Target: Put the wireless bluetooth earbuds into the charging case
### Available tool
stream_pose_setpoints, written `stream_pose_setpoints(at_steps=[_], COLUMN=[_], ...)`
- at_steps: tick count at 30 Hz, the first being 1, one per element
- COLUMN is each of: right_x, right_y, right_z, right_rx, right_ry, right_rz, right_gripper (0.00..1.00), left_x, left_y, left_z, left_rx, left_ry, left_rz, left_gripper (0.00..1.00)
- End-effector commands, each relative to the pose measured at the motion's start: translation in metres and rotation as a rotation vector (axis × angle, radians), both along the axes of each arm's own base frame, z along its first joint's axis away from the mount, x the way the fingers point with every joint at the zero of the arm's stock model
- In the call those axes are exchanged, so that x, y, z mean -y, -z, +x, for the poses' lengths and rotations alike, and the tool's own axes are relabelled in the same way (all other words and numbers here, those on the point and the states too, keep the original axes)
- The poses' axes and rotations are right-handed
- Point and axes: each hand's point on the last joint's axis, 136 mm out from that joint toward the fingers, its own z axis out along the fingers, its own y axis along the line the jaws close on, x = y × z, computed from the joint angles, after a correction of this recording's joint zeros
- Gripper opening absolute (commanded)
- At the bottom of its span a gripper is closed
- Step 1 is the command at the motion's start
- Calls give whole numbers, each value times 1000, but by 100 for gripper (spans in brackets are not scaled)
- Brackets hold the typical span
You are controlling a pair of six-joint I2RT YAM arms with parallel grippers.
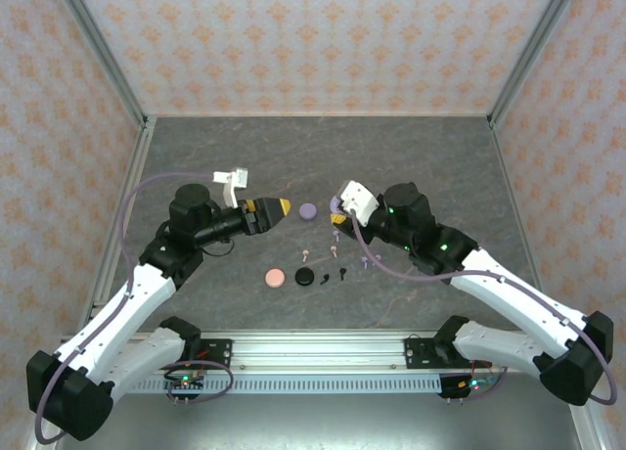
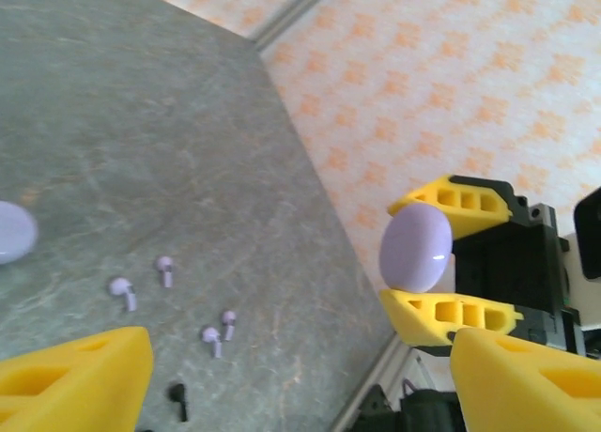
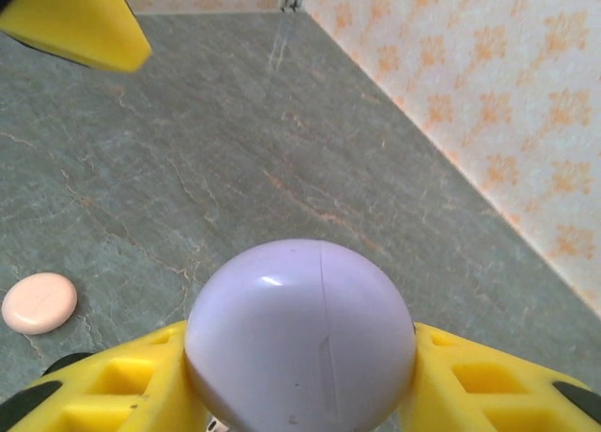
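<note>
Right claw (image 1: 337, 215) is pinching a lavender charging case (image 3: 300, 338), one finger pressing on each side, and holds it up clear over the middle of the tabletop (image 1: 196, 166). Left claw (image 1: 282, 207) faces it, fingers spread wide with nothing between them. Down below, a second lavender case (image 1: 308, 210) sits between the two claws, with a pink case (image 1: 275, 276) and a black case (image 1: 305, 275) closer to the near edge.

My read is that the held case is being presented for opening. It looks closed, so the left claw would need to catch the lid at the seam. The case is round, with no long axis to speak of.

Lavender earbuds (image 2: 122, 289) lie flat just right of the middle, and their stems seem to trail toward the near edge. Black earbuds (image 1: 343, 272) lie beside the black case.
</note>
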Motion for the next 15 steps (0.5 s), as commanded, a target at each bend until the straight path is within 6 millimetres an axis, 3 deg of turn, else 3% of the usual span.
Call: stream_pose_setpoints(at_steps=[1,8,15], right_x=[1,-5,-7], right_y=[-12,-14,-13], right_z=[-1,-6,-8], right_rx=[78,92,88], right_ry=[2,-25,-37], right_rz=[-12,-19,-20], right_gripper=[48,49,49], left_x=[23,61,86], left_y=[-35,-38,-29], left_z=[-7,-10,-7], left_rx=[89,89,69], left_ry=[87,183,232], left_rz=[-50,-10,25], left_gripper=[82,76,67])
